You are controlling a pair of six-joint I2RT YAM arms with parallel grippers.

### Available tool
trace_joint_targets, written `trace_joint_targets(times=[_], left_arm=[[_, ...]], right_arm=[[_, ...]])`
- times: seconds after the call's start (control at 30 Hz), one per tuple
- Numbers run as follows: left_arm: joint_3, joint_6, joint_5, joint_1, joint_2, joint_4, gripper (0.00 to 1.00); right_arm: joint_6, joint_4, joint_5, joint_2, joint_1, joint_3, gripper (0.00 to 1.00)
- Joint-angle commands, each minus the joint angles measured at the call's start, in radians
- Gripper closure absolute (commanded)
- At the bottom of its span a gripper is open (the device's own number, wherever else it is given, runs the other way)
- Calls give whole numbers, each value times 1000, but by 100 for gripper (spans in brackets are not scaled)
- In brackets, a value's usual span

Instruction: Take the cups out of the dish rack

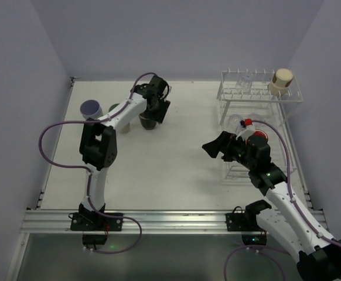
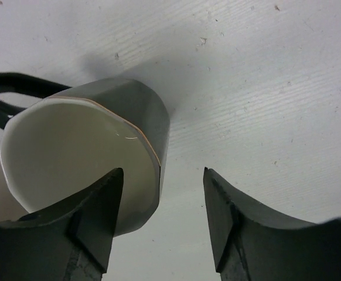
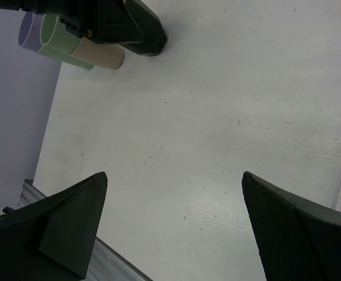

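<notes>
The black handled mug [image 2: 77, 146] with a cream inside stands on the table, its handle to the left. My left gripper [image 2: 163, 172] is open just above it. The left finger [image 2: 94, 216] is over the mug's mouth, the right finger is outside, and the mug wall is between them with a gap. In the top view the left gripper [image 1: 154, 113] covers the mug [image 1: 149, 124]. My right gripper [image 1: 212, 147] is open and empty over bare table, left of the dish rack [image 1: 287, 96]. A beige cup [image 1: 282, 81] sits on the rack's top tier. A red mug [image 1: 258, 136] shows in the lower tier.
Lavender [image 1: 91, 109], pale green [image 1: 113, 109] and beige [image 1: 124, 126] tumblers stand together at the far left, beside the black mug. They also show in the right wrist view: lavender [image 3: 27, 29], green [image 3: 56, 38], beige [image 3: 100, 57]. Walls close the left, back and right sides.
</notes>
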Motion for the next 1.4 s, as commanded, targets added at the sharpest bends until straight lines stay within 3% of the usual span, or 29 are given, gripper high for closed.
trace_joint_targets(times=[0.0,0.17,0.33,0.53,0.77,0.93,1.37], left_arm=[[29,16,-3,-2,-66,-7,37],[14,-10,69,-15,-146,37,31],[-87,-59,158,-79,-373,181,22],[-402,-88,261,-200,-733,399,18],[-696,-79,215,-211,-1037,439,17],[-838,-68,199,-211,-1109,494,17],[-902,-43,229,-211,-1169,513,17]], right_arm=[[-22,-35,96,1,2,75,1],[-56,-112,253,-15,2,139,1],[-123,-213,546,-15,-17,225,3],[-134,-183,593,39,-211,179,1],[-177,-129,616,132,-334,159,1],[-192,-126,618,263,-391,178,1],[-238,-129,571,450,-397,242,1]])
